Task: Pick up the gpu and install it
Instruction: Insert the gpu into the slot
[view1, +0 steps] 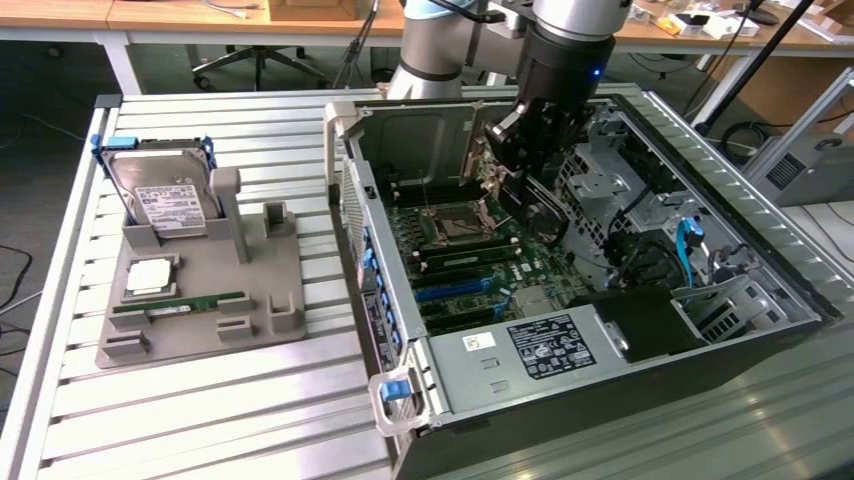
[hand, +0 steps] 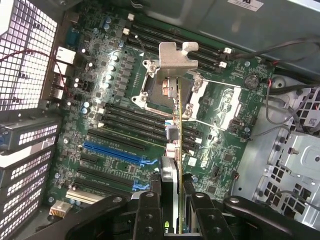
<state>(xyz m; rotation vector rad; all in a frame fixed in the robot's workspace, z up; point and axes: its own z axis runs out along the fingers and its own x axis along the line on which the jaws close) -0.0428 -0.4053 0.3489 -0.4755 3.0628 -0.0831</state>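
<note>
Wide shot first: the slatted metal table (view1: 200, 420) carries everything, and the biggest thing on it is the open computer case (view1: 727, 190), lying on its side toward the exterior view's right. The robot arm (view1: 441, 50) comes down from the far side and reaches straight into that case. Under it lies the green motherboard (hand: 230, 100), and the boxy power supply (view1: 534, 350) with its white label sits at the near end of the case.

Over on the exterior view's left there's the grey holder tray (view1: 200, 290). The hard drive (view1: 160, 195) in its blue frame stands propped in it, a square processor chip (view1: 147, 278) lies flat below that, and the green RAM stick (view1: 180, 303) rests just beside the chip.

Now the action. The gripper (hand: 171, 192) is clamped on the gpu (hand: 173, 130), with a black finger (hand: 149, 210) pressed on each side of the card. From the wrist the card appears edge-on, with its silvery bracket (hand: 176, 59) at the far end. It hangs inside the case over the motherboard, crossing the CPU socket (hand: 150, 90) and the dark slots. The blue slot (hand: 112, 150) lies off to one side, with nothing in it. Whether the card's lower edge touches the board, I cannot tell.
</note>
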